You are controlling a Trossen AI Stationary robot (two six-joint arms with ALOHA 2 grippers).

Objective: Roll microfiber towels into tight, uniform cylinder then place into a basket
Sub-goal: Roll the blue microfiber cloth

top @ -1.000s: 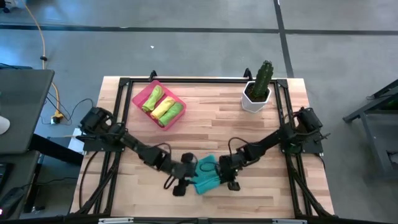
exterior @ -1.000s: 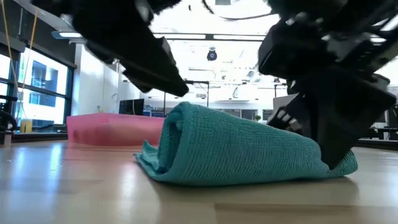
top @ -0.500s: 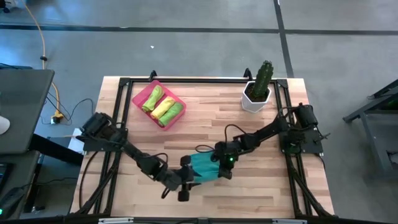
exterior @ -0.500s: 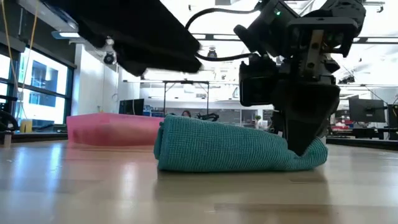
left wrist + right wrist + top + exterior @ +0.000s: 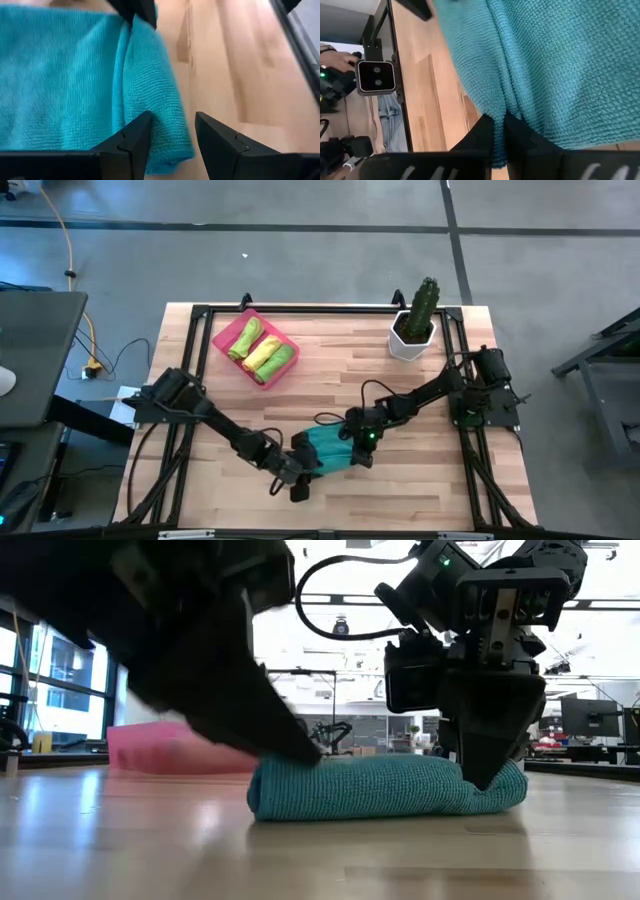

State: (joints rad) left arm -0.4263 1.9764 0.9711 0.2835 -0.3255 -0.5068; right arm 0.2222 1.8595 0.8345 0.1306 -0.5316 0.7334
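While the right end effector (image 5: 487, 775) is pinched shut on one end of the teal towel (image 5: 330, 452), the roll depends on that single clamp, and a tug from either side could pull the fabric out or stretch that end thinner than the rest. At the opposite end, the left end effector (image 5: 170, 132) has its fingers parted, with the towel's edge lying between them and nothing clamped; in the low view its tips press down on the top of the roll. If those tips push down or drag sideways, the roll could flatten into a folded slab instead of a cylinder, and it already looks squat and low on the counter (image 5: 400, 385). A loose flap shows along the towel's edge in the left wrist view, so closing there might catch only the outer layer and let the inner turns unwind when lifted. Well away, the pink basket (image 5: 222, 338) already holds rolled towels (image 5: 260, 350), two green and one yellow. A slack teal roll carried that far may sag or open on the way.
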